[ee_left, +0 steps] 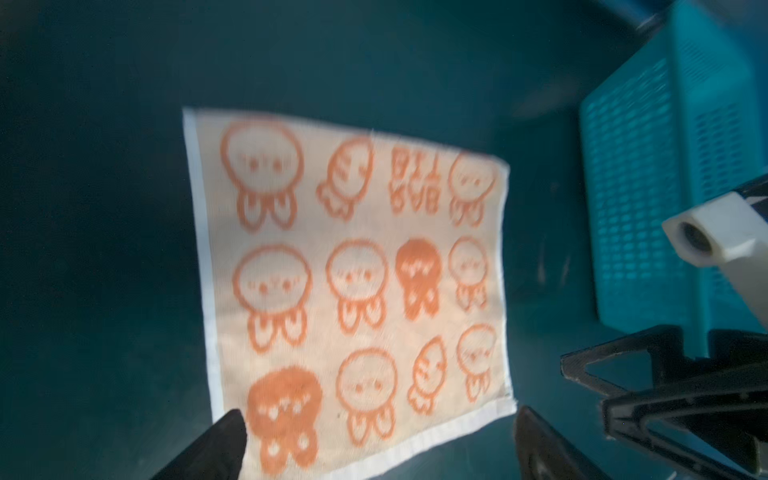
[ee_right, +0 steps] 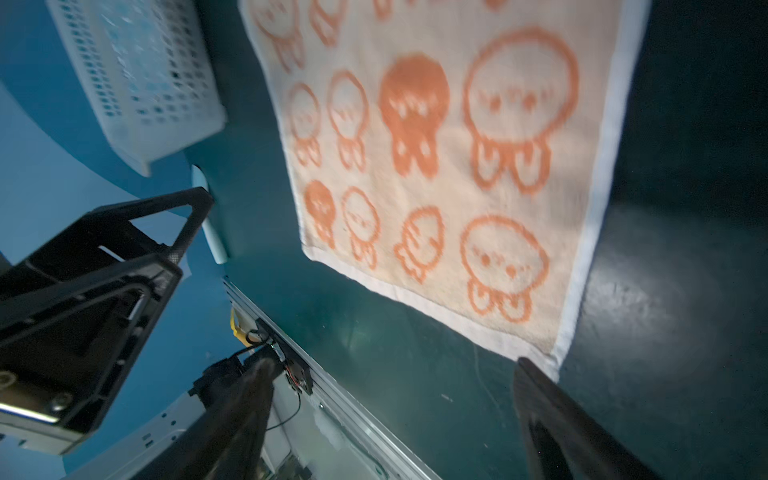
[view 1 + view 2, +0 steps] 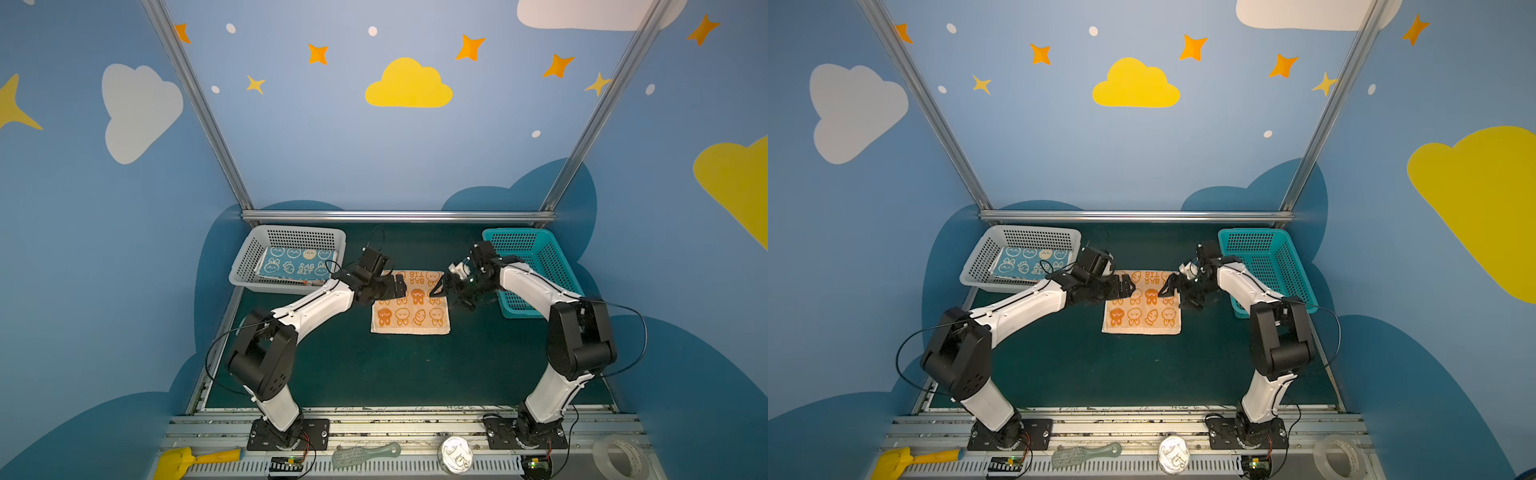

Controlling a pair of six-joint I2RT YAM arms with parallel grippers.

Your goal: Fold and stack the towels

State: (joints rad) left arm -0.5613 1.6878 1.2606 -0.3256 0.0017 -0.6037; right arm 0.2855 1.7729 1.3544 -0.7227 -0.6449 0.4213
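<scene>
On the counter [image 3: 332, 365], the grey basket [image 3: 249, 257] holds the folded blue towel [image 3: 291, 266], while the orange towel [image 3: 411, 316] lies flat in the middle, not yet folded. I judge that its folding and stacking are left to do. The left gripper [image 1: 380, 415] and the right gripper [image 2: 395, 363] both hang wide open and empty over its far half.

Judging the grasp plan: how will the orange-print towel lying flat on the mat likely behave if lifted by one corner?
The orange-print towel lies thin and flat on the mat, so it will probably droop and fold, not hold shape. Its terry surface looks fuzzy, so a pinch likely won't slip. Pushed, it would probably bunch rather than slide.
</scene>
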